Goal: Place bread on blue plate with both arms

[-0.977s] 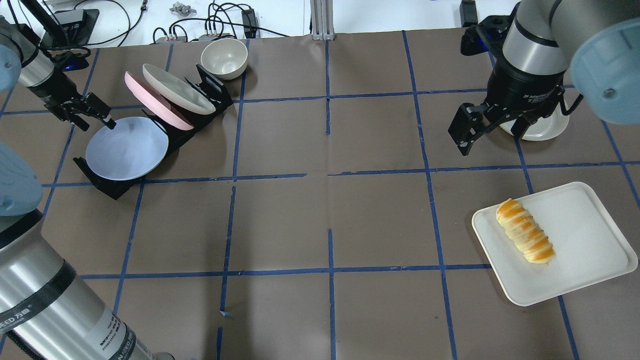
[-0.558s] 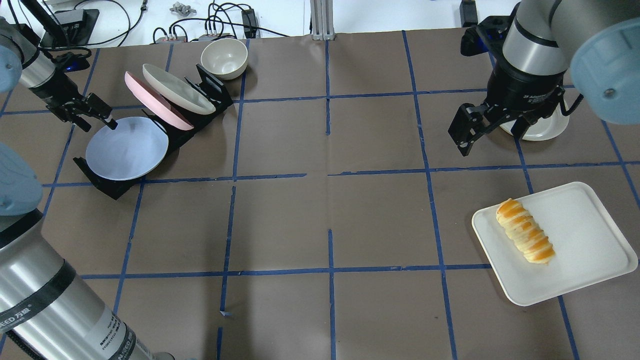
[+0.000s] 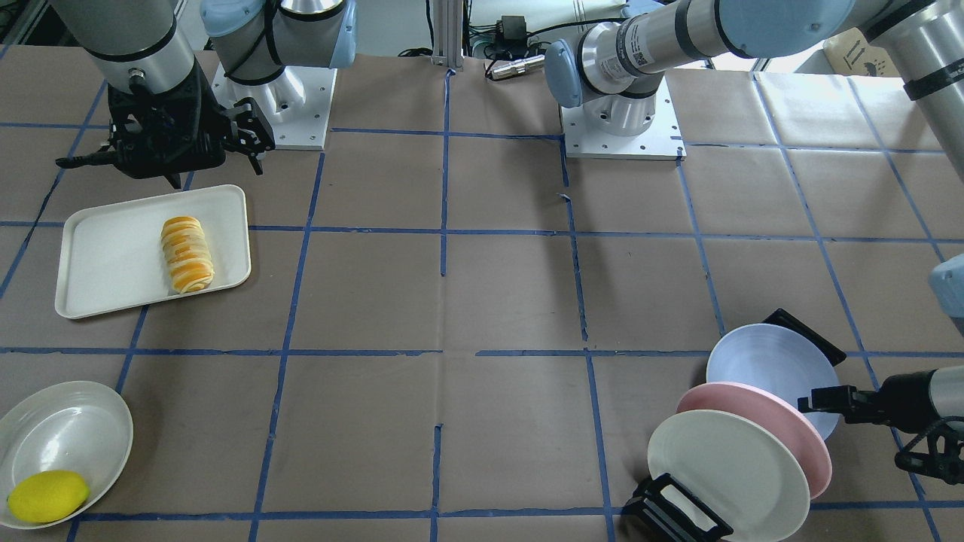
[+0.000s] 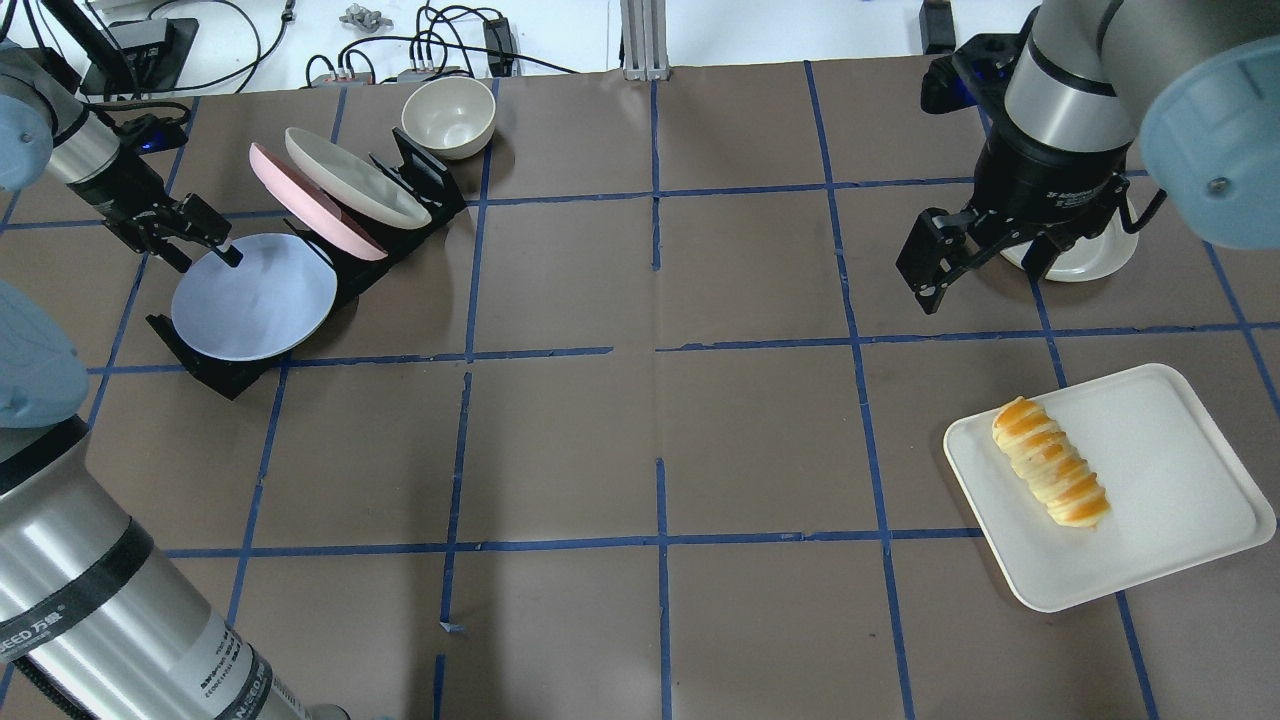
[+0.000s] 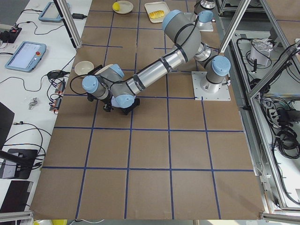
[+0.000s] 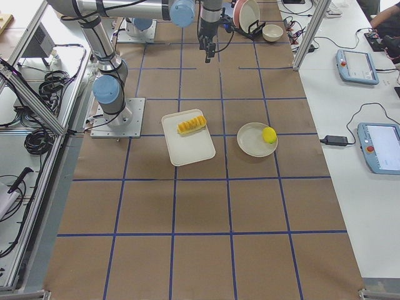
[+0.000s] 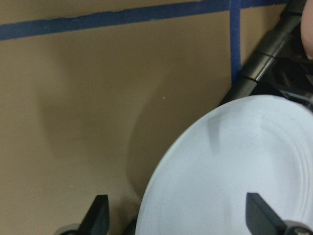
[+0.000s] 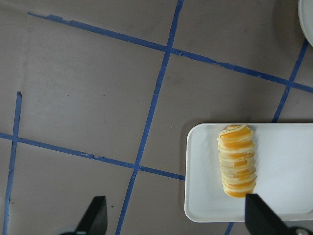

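Judging task as barely begun. Finding bread lying on white tray at robot's right end of surface, with nothing gripping it. Finding blue plate leaning in front slot of black rack, ahead of pink plate and cream plate.

Reading left end effector as spread apart, straddling blue plate's rim, not yet clamping. Reading right end effector as spread apart too, holding nothing, hanging well apart from bread.

Leaving to do, by judgement: pulling plate out of rack, laying it flat, picking up bread, setting it on plate.

Getting rim-between-fingers only from left wrist view; in overhead, just making out end effector at plate's far-left edge. Getting lemon on white dish from front-facing view; missing lemon in overhead, behind right arm. Getting bread and tray beyond spread fingers from right wrist view.
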Robot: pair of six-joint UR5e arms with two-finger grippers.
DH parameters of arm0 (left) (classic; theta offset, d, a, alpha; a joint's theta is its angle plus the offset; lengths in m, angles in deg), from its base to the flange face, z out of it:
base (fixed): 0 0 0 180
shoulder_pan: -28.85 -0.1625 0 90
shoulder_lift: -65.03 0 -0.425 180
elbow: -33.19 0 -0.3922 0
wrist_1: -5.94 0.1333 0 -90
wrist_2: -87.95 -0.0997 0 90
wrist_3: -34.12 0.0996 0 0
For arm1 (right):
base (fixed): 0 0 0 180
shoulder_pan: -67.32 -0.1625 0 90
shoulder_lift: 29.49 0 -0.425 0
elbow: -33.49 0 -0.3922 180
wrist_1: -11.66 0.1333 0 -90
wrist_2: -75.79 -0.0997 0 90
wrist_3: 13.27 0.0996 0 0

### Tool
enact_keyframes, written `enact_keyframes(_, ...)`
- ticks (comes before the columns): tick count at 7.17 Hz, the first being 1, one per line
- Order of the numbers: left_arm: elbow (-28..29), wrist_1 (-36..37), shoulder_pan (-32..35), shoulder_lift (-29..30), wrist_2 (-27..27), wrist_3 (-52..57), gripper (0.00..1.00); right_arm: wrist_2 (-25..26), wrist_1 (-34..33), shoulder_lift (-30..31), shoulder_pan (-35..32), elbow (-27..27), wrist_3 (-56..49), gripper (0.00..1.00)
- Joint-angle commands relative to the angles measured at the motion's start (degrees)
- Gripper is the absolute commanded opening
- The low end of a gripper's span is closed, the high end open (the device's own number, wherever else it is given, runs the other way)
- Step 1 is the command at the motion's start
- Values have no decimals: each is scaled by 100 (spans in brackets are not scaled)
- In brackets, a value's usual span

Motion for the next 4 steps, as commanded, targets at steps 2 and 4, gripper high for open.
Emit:
enact_keyframes(2,51,-503,-9,72,178,-82,78,0,0,-9,0,0,0,100)
enact_keyframes(4,86,-531,-88,80,169,-83,43,0,0,-9,0,0,0,100)
